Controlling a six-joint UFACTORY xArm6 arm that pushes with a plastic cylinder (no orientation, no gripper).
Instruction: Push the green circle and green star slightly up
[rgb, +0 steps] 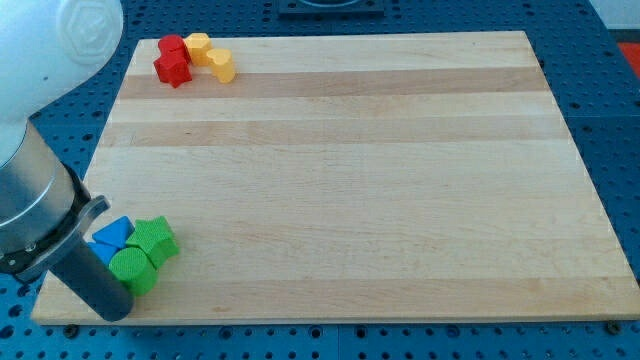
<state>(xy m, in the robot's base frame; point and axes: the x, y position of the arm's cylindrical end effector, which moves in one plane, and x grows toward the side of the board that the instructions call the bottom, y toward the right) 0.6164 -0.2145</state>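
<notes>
The green circle (132, 270) lies near the board's bottom-left corner. The green star (153, 239) touches it on its upper right. My tip (114, 306) is at the end of the dark rod, just below and left of the green circle, close to it; I cannot tell whether they touch. A blue triangle (114, 232) lies against the green star's left side. A second blue block (101, 251), its shape partly hidden by the rod, sits just left of the green circle.
Two red blocks (172, 58) and two yellow blocks (210, 56) are clustered at the board's top-left corner. The wooden board (350, 180) lies on a blue perforated table. The arm's white and grey body (35, 190) covers the view's left edge.
</notes>
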